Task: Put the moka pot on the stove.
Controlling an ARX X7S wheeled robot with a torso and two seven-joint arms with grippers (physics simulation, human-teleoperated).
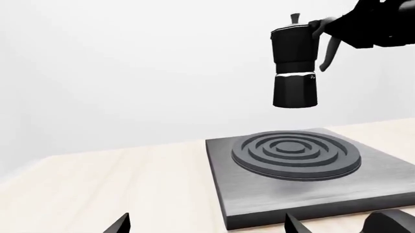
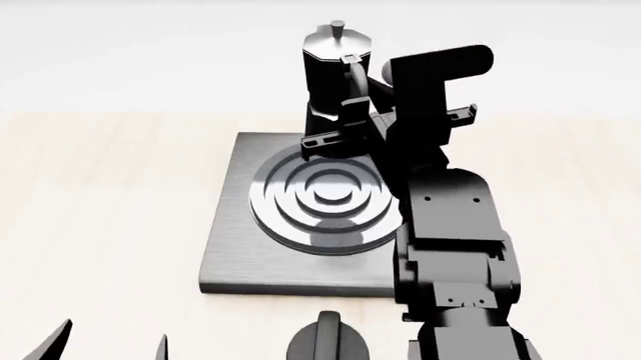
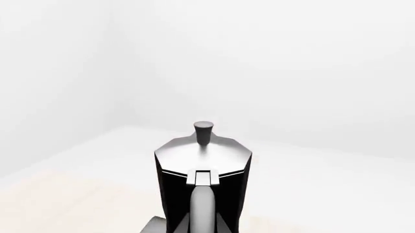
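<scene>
The moka pot (image 1: 295, 63) is black and faceted with a silvery lid and a knob on top. It hangs upright in the air, a little above the far side of the stove's rings. My right gripper (image 2: 350, 112) is shut on its curved handle; the wrist view shows the handle (image 3: 203, 204) between the jaws. The stove (image 2: 230, 255) is a flat grey square plate with raised concentric rings (image 1: 295, 153), lying on the pale wooden table. My left gripper (image 1: 207, 228) is open and empty, low over the table in front of the stove; its fingertips (image 2: 50, 341) show at the bottom left.
A short black round knob with a ridge (image 2: 326, 337) sits on the table just in front of the stove's near edge. My right arm (image 2: 451, 240) reaches over the stove's right side. Bare table (image 2: 100, 210) lies left of the stove.
</scene>
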